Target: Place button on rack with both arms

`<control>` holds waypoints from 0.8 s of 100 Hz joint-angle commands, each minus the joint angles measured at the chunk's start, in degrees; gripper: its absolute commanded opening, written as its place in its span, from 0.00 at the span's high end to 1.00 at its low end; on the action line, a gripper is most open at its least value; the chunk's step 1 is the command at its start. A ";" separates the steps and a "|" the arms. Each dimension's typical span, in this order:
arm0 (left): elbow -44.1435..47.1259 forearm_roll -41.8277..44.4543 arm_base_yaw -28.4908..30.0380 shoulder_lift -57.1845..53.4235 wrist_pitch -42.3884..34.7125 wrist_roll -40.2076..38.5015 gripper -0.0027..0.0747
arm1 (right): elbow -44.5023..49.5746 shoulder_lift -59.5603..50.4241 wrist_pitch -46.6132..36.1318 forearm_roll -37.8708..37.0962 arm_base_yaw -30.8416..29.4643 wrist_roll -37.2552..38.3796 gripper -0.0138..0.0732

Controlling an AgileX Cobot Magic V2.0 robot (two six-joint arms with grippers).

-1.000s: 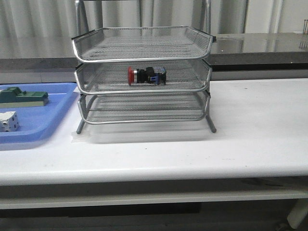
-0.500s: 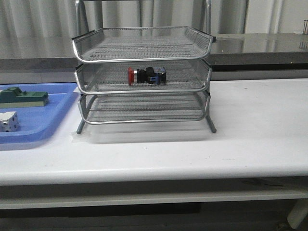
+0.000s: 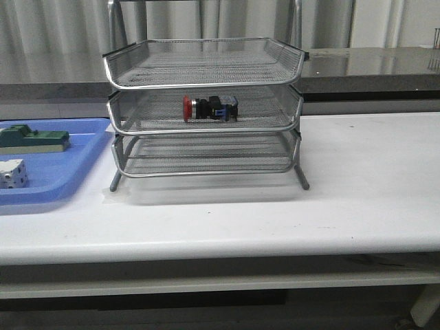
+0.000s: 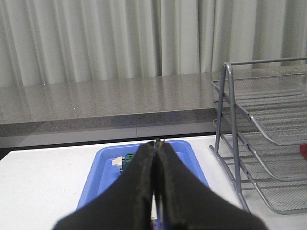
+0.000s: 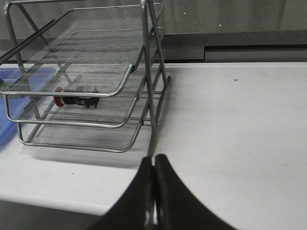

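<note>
A three-tier silver wire-mesh rack point(image 3: 203, 110) stands on a white table point(image 3: 357, 192), toward the table's far edge and a little left of its middle. The trays sit one above another in a metal frame, with two thin legs resting on the table at the front.

The button point(image 3: 209, 108) lies on its side in the middle tray, roughly midway across it. Its red cap points toward the rack's left side, and its black collar and blue rear block trail to the right. Nothing touches it except the mesh under it. The top and bottom trays hold nothing that can be seen.

Just beside the rack, at the table's left edge, lies a flat blue tray point(image 3: 75, 161). A green-and-grey block point(image 3: 33, 139) sits near the tray's far edge, and a white cube-like block point(image 3: 12, 173) sits nearer its front edge, apart from the green one.

Neither arm appears in the front view. In the left wrist view, the left gripper point(image 4: 156, 148) has its two black fingers pressed together with nothing between them, and it is raised above the blue tray. In the right wrist view, the right gripper point(image 5: 154, 160) is likewise closed tight on nothing, held above the table's near edge on the rack's right side, well apart from the button.
</note>
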 commanded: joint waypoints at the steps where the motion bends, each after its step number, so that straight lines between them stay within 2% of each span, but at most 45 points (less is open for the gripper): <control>1: -1.75 -0.53 0.02 0.42 -4.58 -0.68 0.99 | -1.40 -0.06 -3.77 -0.26 -0.44 -0.65 0.91; 28: -1.75 -0.53 0.02 0.42 -4.58 -0.68 0.99 | -0.79 -0.25 -4.03 -0.42 -0.44 -0.60 0.91; 43: -1.75 -0.53 0.02 0.42 -4.58 -0.68 0.99 | 2.78 -3.24 -7.84 -2.29 -0.44 1.52 0.91; 59: -1.75 -0.53 0.02 0.42 -4.58 -0.68 0.99 | 8.05 -9.37 -12.98 -9.01 -0.44 7.82 0.91; 80: -1.75 -0.53 0.02 0.42 -4.58 -0.68 0.99 | 14.48 -17.77 -13.56 -15.95 -0.44 12.09 0.91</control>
